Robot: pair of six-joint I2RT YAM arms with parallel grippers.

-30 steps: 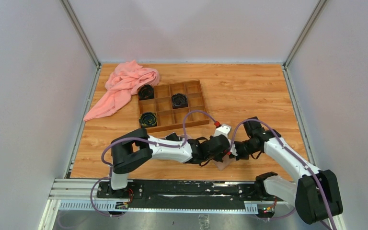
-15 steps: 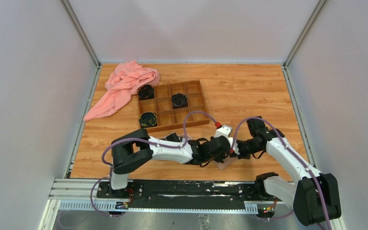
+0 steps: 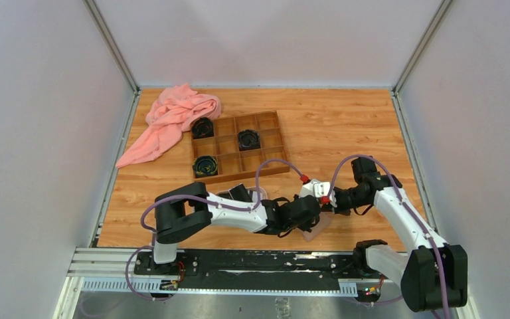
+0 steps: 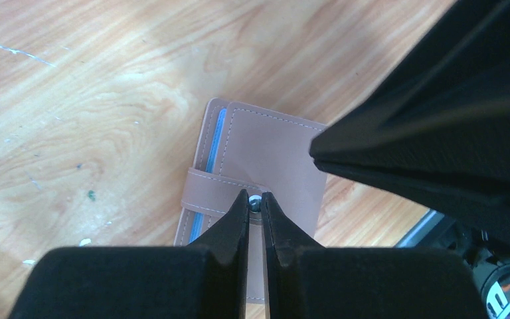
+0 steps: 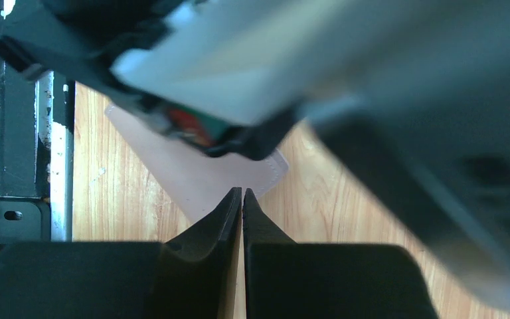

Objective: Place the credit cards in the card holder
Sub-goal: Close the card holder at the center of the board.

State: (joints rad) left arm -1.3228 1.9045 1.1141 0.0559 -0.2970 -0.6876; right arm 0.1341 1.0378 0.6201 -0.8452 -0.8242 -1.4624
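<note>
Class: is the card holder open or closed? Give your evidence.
Closed: the card holder lies folded flat, its strap wrapped over the cover to the snap; only a blue sliver of inside shows.

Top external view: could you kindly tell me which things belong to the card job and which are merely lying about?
Job in hand:
- card holder, closed
- left gripper, shut, tips over it
- right gripper, shut, at its edge
- credit cards: not clearly in view

Lying about:
- pink cloth
- wooden compartment box
- three black coiled items in it
</note>
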